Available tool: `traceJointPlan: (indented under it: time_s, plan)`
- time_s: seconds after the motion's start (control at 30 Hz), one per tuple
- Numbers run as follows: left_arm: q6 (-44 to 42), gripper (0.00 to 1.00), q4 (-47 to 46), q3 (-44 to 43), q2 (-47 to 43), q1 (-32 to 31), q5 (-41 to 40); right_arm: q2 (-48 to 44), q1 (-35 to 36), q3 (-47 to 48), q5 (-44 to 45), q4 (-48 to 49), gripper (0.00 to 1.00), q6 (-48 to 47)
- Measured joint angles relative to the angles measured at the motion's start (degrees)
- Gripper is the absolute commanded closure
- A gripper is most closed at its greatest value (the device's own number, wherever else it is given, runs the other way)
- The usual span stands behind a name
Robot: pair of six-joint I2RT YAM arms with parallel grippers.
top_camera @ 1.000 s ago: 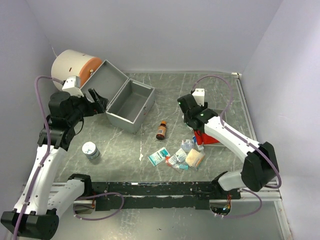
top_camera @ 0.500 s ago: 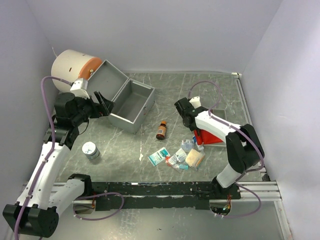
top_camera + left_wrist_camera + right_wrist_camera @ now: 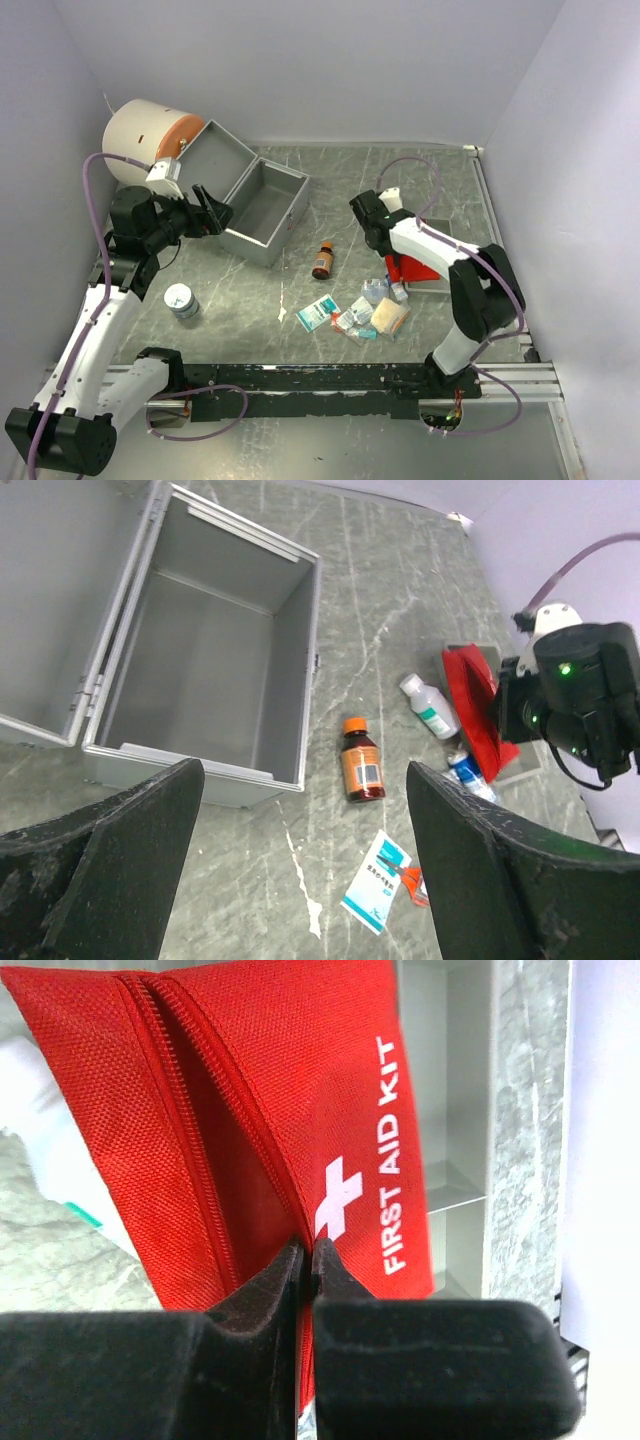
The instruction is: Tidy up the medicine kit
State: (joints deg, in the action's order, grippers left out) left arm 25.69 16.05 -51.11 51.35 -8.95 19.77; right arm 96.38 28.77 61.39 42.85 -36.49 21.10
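First-aid pouch (image 3: 250, 1110), red, lettered FIRST AID KIT beside a white cross: lay at the right side of the marble-patterned table (image 3: 330, 170), partly over a shallow grey tray (image 3: 455, 1080), with the zip line turned toward the wrist camera. Was pinched at the fabric beside the zip by the right gripper (image 3: 307, 1260), fingers pressed together with only red cloth between them. Was flanked on the left by a small white bottle (image 3: 430, 705), just beside it.

Left gripper (image 3: 305, 770): hung over the table's left half, fingers spread wide and holding nothing, looking down past the near wall of the open metal case (image 3: 200, 670). Case: sat with its lid thrown back on the hinges.

Amber bottle (image 3: 360, 770), orange-capped: sat between the case and the pouch, apart from both. Teal-and-white sachet (image 3: 377, 882): lay flat nearer the arm bases, beside a loose heap of packets (image 3: 375, 315). Round white tin (image 3: 181, 300): stood well apart at the left.
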Motion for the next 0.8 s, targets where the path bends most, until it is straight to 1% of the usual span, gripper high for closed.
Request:
traceJointPlan:
  time_s: [0.1, 0.17, 0.27, 0.37, 0.43, 0.6, 0.7, 0.8]
  plan:
    - [0.9, 0.08, -0.8, 0.1, 0.2, -0.2, 2.1, -4.1, 0.0, 0.7, 0.3, -0.1, 1.00, 1.0]
    - [2.5, 0.10, -2.6, 0.7, 0.8, -0.3, 4.0, -8.4, 0.0, 1.2, -0.1, -0.1, 1.00, 1.8]
    - [5.0, 0.11, -5.4, 2.0, 2.6, -1.1, 6.6, -13.7, 0.0, 1.8, -3.0, 0.8, 1.00, 2.6]
    - [7.4, 0.12, -7.6, 2.3, 5.6, -3.8, 7.6, -17.9, -0.1, 2.0, -9.3, 3.0, 1.00, 3.6]
    - [8.4, 0.13, -8.9, 2.2, 7.2, -6.2, 7.6, -18.8, -0.1, 2.4, -14.3, 4.6, 1.00, 5.0]
    - [10.2, 0.15, -11.2, 2.2, 11.1, -12.6, 6.9, -17.7, -0.1, 2.7, -27.1, 9.1, 1.00, 9.9]
    - [10.9, 0.15, -11.8, 2.2, 12.9, -16.0, 5.1, -17.2, -0.1, 1.8, -33.6, 13.3, 1.00, 14.1]
    - [12.0, 0.15, -11.6, 2.2, 13.9, -17.8, 2.6, -16.6, 0.7, 0.3, -38.7, 17.7, 1.00, 19.3]
